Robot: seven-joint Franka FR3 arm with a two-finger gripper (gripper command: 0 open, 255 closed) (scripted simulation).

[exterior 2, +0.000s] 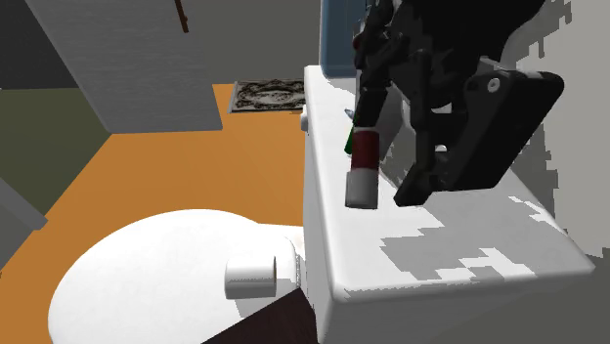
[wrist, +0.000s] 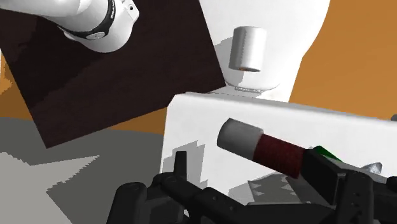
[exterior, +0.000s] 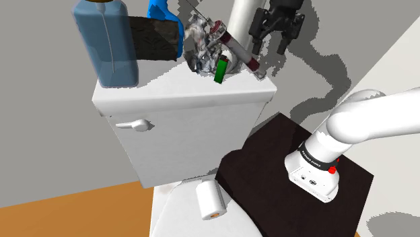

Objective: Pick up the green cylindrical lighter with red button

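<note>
The green lighter (exterior: pixel 220 70) stands upright on the white toilet tank lid (exterior: pixel 168 94), with a bit of red at its top. A white cylinder with a dark red band (exterior: pixel 237 52) leans right beside it. My black gripper (exterior: pixel 269 46) hangs open above the lid's right end, to the shoulder view's right of the lighter and apart from it. In the wrist view my gripper (wrist: pixel 248 172) has its fingers apart; the banded cylinder (wrist: pixel 261 145) lies between and beyond them, and a green sliver of the lighter (wrist: pixel 326 153) peeks out behind it. In the second exterior view the lighter (exterior 2: pixel 349 142) is mostly hidden by that cylinder (exterior 2: pixel 364 166).
A blue bottle (exterior: pixel 106 40), a dark box (exterior: pixel 153 37) and a crumpled grey object (exterior: pixel 202 44) crowd the lid to the shoulder view's left of the lighter. A toilet paper roll (exterior: pixel 211 200) sits below the tank. The dark stand (exterior: pixel 269 161) is at the lower right.
</note>
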